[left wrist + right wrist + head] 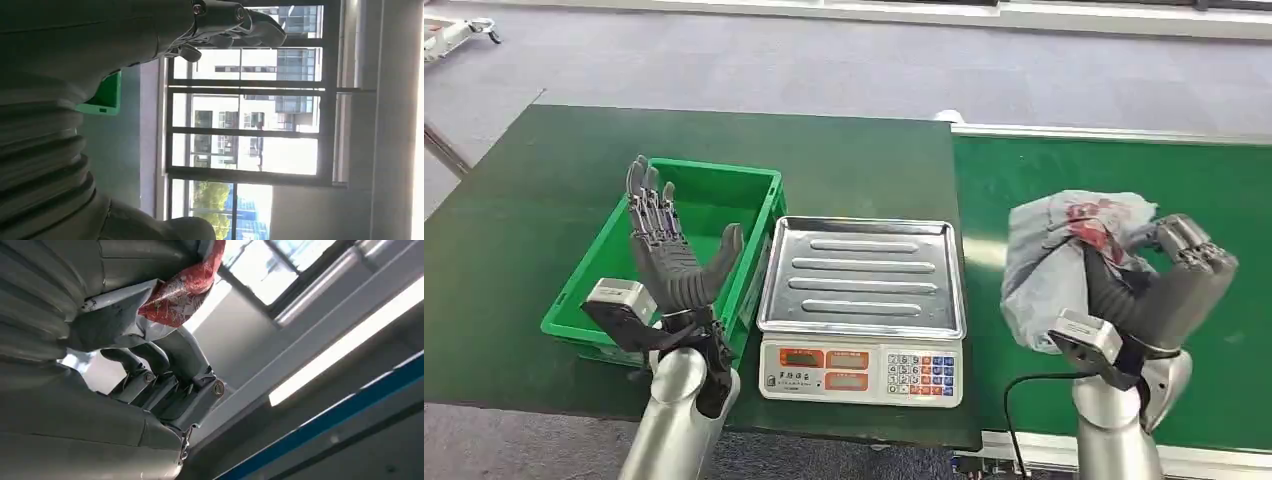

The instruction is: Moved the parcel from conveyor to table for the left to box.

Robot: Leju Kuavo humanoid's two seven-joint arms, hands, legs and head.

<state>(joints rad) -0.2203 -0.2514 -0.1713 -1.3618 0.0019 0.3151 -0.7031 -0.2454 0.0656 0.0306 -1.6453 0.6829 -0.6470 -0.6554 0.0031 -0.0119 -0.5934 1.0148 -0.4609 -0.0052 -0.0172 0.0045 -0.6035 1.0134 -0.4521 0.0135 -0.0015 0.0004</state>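
The right hand (1159, 285) grips the parcel (1064, 255), a crumpled grey plastic bag with a red printed patch near its top, fingers curled around its right side and thumb pressed against the front. The parcel is over the green conveyor belt (1124, 190) on the right; whether it is lifted clear or touching the belt cannot be told from the head view. In the right wrist view the same grey and red parcel (170, 295) sits pressed between the thumb and the curled dark fingers (165, 385). The left hand (669, 250) is raised upright over the near right part of the green plastic crate (764, 200), holding nothing, its fingers straight and apart and its thumb spread to the side. In the left wrist view the left hand's fingers (240, 22) reach toward large windows, and a corner of the crate (102, 97) shows behind the cover. The crate stands on the dark green table (514, 230), and just to its right sits a digital weighing scale (864, 300) with a bare steel tray, 3 orange displays and a keypad on its front. A black cable (1024, 400) loops beside the right forearm.
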